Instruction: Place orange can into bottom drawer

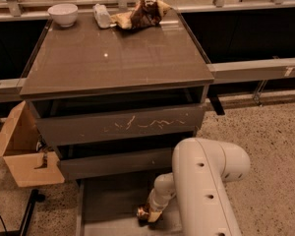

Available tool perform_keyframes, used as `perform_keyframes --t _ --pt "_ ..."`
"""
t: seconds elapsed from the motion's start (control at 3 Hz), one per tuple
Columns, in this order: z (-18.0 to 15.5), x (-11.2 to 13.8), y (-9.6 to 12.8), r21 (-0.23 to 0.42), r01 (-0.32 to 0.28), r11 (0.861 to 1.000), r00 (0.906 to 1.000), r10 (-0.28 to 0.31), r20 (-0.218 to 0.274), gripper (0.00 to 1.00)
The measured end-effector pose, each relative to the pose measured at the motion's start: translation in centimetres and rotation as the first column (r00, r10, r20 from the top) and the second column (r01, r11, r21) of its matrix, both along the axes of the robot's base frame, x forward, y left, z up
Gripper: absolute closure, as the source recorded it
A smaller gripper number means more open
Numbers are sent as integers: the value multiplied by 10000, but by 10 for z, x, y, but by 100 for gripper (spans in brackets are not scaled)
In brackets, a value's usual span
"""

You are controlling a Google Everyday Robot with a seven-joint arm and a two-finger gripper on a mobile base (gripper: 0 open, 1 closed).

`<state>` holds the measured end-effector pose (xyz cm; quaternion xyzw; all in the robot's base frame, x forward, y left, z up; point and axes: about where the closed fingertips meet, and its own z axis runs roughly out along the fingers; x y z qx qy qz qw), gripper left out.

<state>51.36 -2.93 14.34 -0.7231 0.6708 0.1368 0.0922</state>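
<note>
The bottom drawer is pulled out at the foot of the cabinet, and its flat grey floor shows. My gripper reaches down into it from the right at the end of my white arm. It is shut on the orange can, a small orange-gold can with brown print. The can is low over the drawer floor near its middle right. I cannot tell whether the can touches the floor. My arm hides the drawer's right side.
Above the open drawer are the plain middle drawer front and the scratched drawer front. On the cabinet top stand a white bowl, a clear bottle and a snack bag. A cardboard box sits at left.
</note>
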Motion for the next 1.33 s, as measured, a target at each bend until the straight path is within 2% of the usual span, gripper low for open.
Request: perform_keyframes --t 0.33,0.67,1.33 --pt "-9 -3 -4 -202 -22 9998 9999 20 -136 100" --pt "-16 -5 -5 -95 -17 10000 10000 16 -87 97" --pt "-19 -6 -6 -35 -9 10000 10000 8 -55 50"
